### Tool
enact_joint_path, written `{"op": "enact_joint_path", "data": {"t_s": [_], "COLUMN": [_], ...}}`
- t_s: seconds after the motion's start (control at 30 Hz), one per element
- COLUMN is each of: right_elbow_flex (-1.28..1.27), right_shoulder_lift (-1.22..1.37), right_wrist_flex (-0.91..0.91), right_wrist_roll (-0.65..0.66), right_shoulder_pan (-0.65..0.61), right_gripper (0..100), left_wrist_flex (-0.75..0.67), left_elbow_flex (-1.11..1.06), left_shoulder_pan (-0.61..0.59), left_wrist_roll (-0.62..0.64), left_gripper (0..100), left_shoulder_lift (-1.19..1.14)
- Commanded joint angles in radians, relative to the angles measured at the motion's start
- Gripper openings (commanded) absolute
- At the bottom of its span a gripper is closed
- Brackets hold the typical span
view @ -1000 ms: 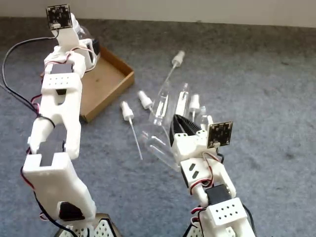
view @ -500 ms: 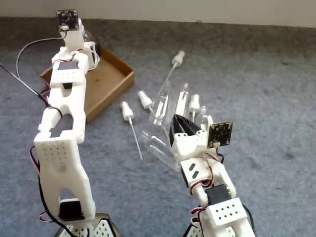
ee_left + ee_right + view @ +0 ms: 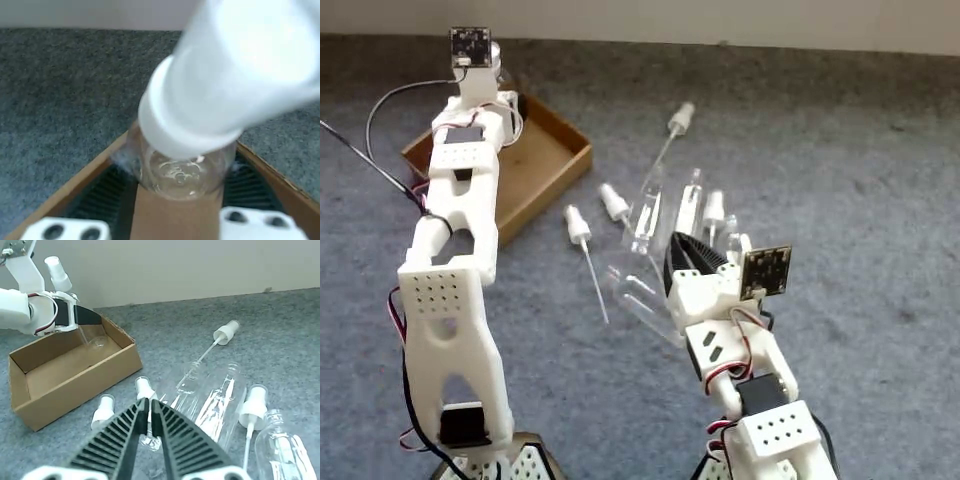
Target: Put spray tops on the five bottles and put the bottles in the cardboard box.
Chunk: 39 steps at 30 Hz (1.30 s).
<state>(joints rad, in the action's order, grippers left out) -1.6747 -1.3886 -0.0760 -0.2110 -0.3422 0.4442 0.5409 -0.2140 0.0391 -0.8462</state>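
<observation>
Cardboard box (image 3: 75, 385) with a capped spray bottle (image 3: 180, 175) over its far end, clamped between the fingers of the left gripper (image 3: 82, 316). Best lowered to the box floor before release. The right gripper (image 3: 150, 415), fingers together and empty, lies outside the box.

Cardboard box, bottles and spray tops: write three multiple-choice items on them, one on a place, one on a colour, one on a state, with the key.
1. Where is the bottle that the left pincer holds?
A. At the cardboard box
B. Over the loose bottles
C. Beside the right arm's base

2. What colour are the spray tops?
A. Black
B. Red
C. White

3. What is the state of the held bottle's neck?
A. Bare
B. Fitted with a spray top
C. Broken off

Key: 1 A, the right wrist view shows it at the box's far end. 2 C, each loose top is white. 3 B, a white top sits on it.
</observation>
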Motion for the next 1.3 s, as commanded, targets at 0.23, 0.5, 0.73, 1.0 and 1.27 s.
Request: {"op": "enact_joint_path", "data": {"t_s": [0.23,0.5,0.73,1.0,1.27], "right_elbow_flex": [-0.117,-0.117,-0.117,-0.117,-0.117], "right_shoulder_lift": [-0.013,-0.013,-0.013,-0.013,-0.012], "right_wrist_flex": [0.024,0.022,0.022,0.022,0.022], "right_wrist_roll": [-0.005,-0.005,-0.005,-0.005,-0.005], "right_shoulder_pan": [0.012,0.012,0.012,0.012,0.012], "right_gripper": [0.8,0.8,0.8,0.8,0.8], "left_wrist_flex": [0.005,0.005,0.005,0.005,0.005], "left_elbow_flex": [0.061,0.061,0.061,0.058,0.056], "left_shoulder_pan": [-0.005,-0.005,-0.005,-0.005,-0.007], "left_wrist_roll": [-0.009,-0.011,-0.031,-0.077,-0.08], "left_gripper": [9,10,10,10,10], "left_shoulder_lift": [0.022,0.022,0.022,0.022,0.022]}}
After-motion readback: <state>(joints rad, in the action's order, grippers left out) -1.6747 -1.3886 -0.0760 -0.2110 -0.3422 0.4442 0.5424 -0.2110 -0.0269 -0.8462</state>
